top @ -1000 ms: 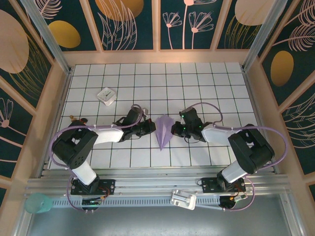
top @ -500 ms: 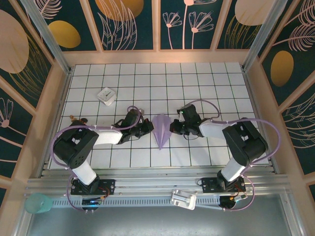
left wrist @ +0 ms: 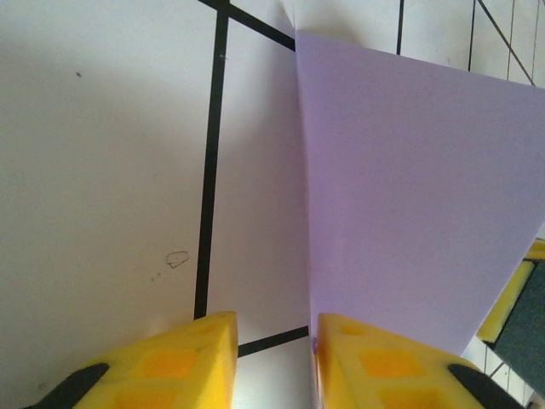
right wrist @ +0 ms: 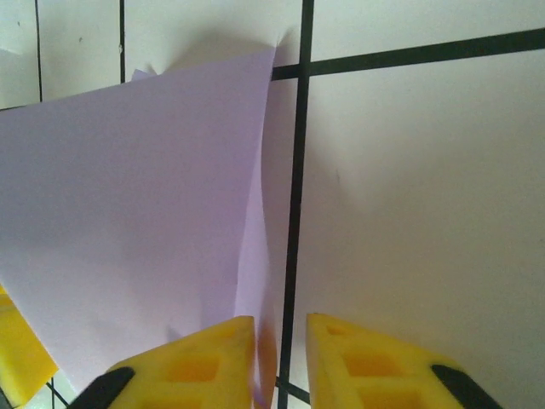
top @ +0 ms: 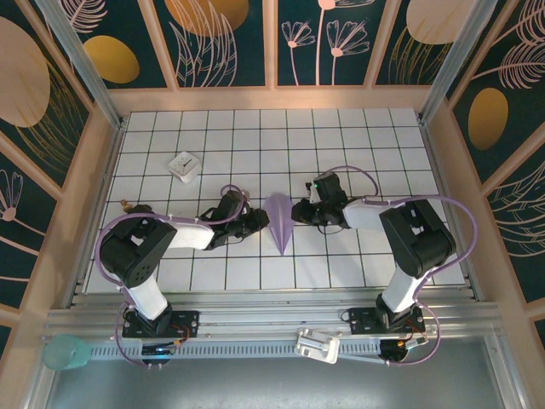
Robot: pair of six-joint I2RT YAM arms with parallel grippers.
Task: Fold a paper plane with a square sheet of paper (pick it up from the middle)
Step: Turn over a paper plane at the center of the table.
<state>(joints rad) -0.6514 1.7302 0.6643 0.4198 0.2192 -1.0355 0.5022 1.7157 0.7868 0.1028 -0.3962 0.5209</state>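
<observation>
Bright, even light; soft close-up focus

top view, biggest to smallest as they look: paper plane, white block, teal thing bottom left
1. teal thing and paper plane: look about alike, so not ranked against each other.
2. white block: smallest.

The slim lavender-purple paper plane (top: 279, 223) lies in the middle of the white tiled worktop (top: 358, 145). The left claw (top: 263, 220) and right claw (top: 296, 211) hem it closely on either side. Bare tiles lie open before and beyond it, up to the wooden-framed back wall (top: 272, 98). A small white block with a dark mark (top: 183, 166) stands far left, well apart.
</observation>
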